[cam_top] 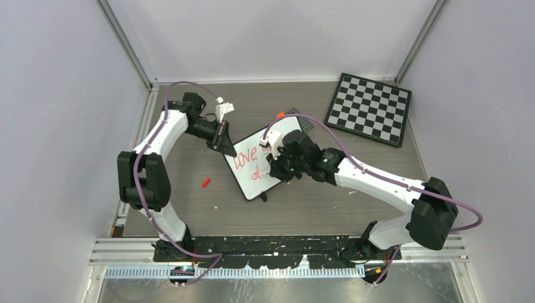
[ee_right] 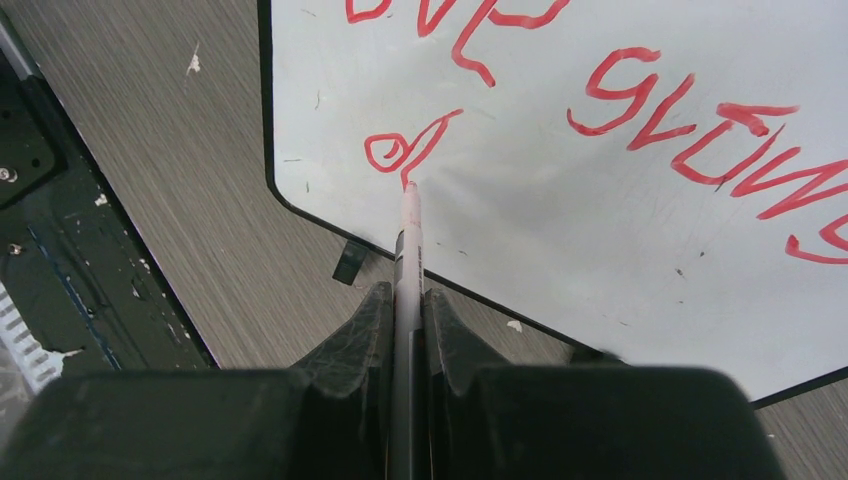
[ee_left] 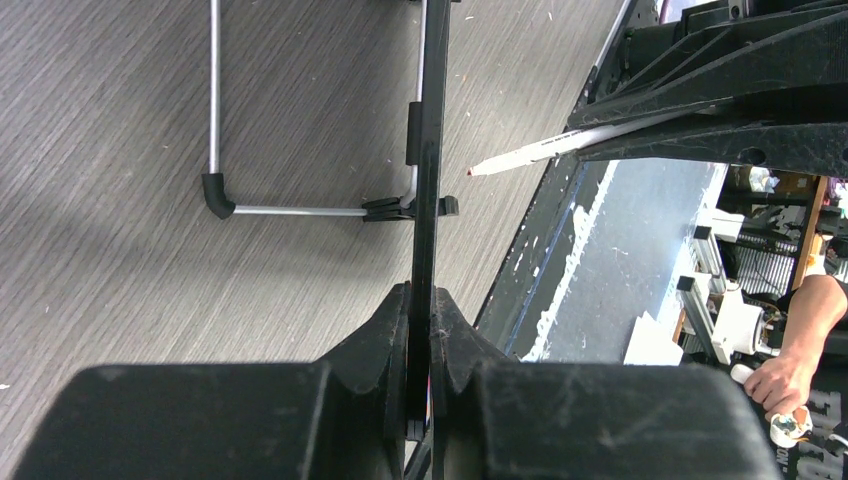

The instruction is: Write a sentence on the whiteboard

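Small white rectangular whiteboard (cam_top: 260, 188) (ee_right: 560, 200) with thin black rim sits mid grey wood-grain tabletop (cam_top: 189, 202), angled between the two arms. Left claw (cam_top: 224, 142) (ee_left: 421, 300) is pressed together on the board's far-left edge, which shows edge-on in the left wrist view. Right claw (cam_top: 274, 167) (ee_right: 408, 300) pinches a white marker (ee_right: 408, 230) (ee_left: 530, 152), tip touching the board at the foot of a lone "d". Red handwritten sentence (cam_top: 246, 158) (ee_right: 680, 110): "love grows" on one line, "d" on the next.

Around: black-and-white checkered chessboard (cam_top: 369, 108) at far right, well apart; small red cap (cam_top: 205, 182) lying left of the board, apart from it.
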### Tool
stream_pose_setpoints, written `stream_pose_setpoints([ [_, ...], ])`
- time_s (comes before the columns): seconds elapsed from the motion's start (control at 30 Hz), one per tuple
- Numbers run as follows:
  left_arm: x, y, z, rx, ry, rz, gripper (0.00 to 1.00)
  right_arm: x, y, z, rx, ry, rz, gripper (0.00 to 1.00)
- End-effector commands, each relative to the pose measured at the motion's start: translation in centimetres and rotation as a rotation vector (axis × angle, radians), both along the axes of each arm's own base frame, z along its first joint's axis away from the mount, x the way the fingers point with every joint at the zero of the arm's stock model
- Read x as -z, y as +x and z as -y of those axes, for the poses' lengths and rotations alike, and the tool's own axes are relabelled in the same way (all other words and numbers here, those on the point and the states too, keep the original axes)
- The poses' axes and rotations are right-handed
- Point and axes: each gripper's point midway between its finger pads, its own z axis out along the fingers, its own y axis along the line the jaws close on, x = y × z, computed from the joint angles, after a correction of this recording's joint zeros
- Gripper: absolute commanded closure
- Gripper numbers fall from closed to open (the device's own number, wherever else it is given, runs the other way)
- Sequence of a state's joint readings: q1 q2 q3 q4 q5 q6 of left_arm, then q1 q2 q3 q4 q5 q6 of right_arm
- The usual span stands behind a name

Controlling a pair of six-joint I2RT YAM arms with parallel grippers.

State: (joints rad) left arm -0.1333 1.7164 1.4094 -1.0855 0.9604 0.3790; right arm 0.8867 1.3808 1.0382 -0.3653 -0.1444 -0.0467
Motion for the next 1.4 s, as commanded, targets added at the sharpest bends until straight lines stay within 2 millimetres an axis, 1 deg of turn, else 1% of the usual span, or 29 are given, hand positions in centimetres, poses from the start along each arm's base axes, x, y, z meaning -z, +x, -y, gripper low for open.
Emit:
stream_pose_setpoints([
  [0.0, 1.4, 0.2, -0.5, -0.006, 0.081, 0.006, 1.00, -2.0, 0.4, -1.1, 0.009, 0.088, 0.028, 1.00],
  [0.3, 1.4, 0.1, -0.5, -0.004, 0.081, 0.005, 1.00, -1.5, 0.7, -1.1, 0.028, 0.068, 0.028, 1.00],
  [0.57, 1.3, 0.1, -0.5, -0.003, 0.080, 0.011, 1.00, -0.4, 1.7, -0.3, 0.083, 0.009, 0.050, 1.00],
  [0.73, 1.3, 0.1, -0.5, -0.002, 0.081, 0.011, 1.00, 0.0, 1.9, -0.4, 0.086, -0.007, 0.046, 1.00],
  [0.9, 1.2, 0.0, -0.5, -0.001, 0.079, 0.014, 1.00, 0.0, 2.5, -0.6, 0.104, -0.013, 0.064, 1.00],
  [1.37, 1.3, 0.0, -0.5, 0.005, 0.078, 0.014, 1.00, -0.6, 2.6, -1.4, 0.089, 0.004, 0.067, 1.00],
])
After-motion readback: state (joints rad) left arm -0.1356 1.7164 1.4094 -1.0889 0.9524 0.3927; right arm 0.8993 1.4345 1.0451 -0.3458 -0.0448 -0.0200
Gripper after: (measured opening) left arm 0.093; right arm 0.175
